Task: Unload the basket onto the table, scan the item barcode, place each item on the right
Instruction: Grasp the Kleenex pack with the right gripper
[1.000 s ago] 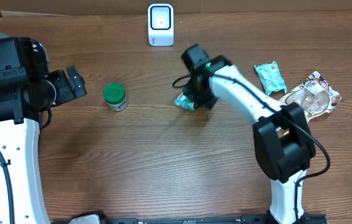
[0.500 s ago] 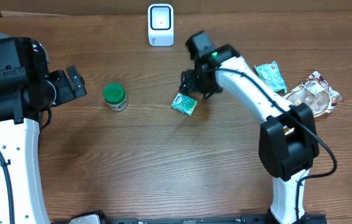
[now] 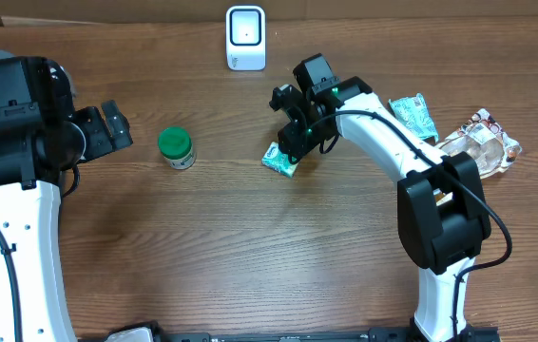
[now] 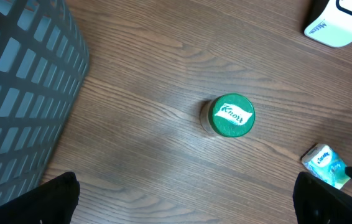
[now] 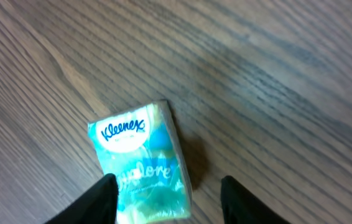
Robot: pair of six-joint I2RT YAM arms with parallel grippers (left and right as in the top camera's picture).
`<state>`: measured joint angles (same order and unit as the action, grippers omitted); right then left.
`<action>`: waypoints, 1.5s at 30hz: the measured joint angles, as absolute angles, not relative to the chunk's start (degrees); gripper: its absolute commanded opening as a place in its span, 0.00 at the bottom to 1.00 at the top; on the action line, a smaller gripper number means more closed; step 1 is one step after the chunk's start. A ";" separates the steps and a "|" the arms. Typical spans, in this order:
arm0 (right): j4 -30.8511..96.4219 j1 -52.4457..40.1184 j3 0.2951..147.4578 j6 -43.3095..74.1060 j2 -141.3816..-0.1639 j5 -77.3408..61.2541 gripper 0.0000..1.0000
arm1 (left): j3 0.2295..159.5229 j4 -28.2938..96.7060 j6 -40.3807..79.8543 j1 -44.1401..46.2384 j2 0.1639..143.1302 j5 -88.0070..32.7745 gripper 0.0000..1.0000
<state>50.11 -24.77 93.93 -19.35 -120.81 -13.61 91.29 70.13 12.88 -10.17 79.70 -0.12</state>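
A teal Kleenex tissue pack (image 3: 280, 160) lies flat on the wooden table, label side up (image 5: 142, 158). My right gripper (image 3: 293, 142) hovers just above its far end, open. In the right wrist view the left finger (image 5: 98, 202) overlaps the pack's edge, while the right finger (image 5: 244, 199) stands well clear of it. The white barcode scanner (image 3: 245, 38) stands upright at the table's back edge. My left gripper (image 3: 107, 128) stays at the far left, wide open and holding nothing (image 4: 185, 199). The pack's corner (image 4: 326, 165) also shows in the left wrist view.
A green-lidded jar (image 3: 176, 147) stands left of the pack. A teal packet (image 3: 413, 118) and a clear snack bag (image 3: 483, 142) lie at the right. A grey mesh basket (image 4: 14, 93) sits at the far left, and the scanner (image 4: 344, 22) at the back.
My right gripper opened above the tissue pack, which lies on the table. The gripper shifted slightly back. The left arm has not moved.
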 measured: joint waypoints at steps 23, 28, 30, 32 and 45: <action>48.80 -23.92 90.56 -8.10 -124.20 -18.09 0.04 | 91.29 70.13 12.88 -10.17 79.70 -0.12 1.00; 52.95 -23.66 91.59 -0.21 -124.20 -18.79 0.04 | 91.29 70.13 12.86 -10.17 79.70 -0.12 1.00; 54.52 -23.66 92.68 3.36 -124.27 -19.33 0.04 | 91.29 70.13 12.88 -10.17 79.70 -0.12 1.00; 54.98 -23.66 93.95 8.25 -124.38 -19.77 0.04 | 91.29 70.13 12.88 -10.17 79.70 -0.12 1.00; 53.17 -24.18 95.35 35.90 -124.38 -14.33 0.53 | 91.29 70.13 12.88 -10.17 79.70 -0.12 1.00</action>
<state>53.17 -24.18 95.35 35.90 -124.38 -14.33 91.29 70.13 12.88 -10.17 79.70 -0.12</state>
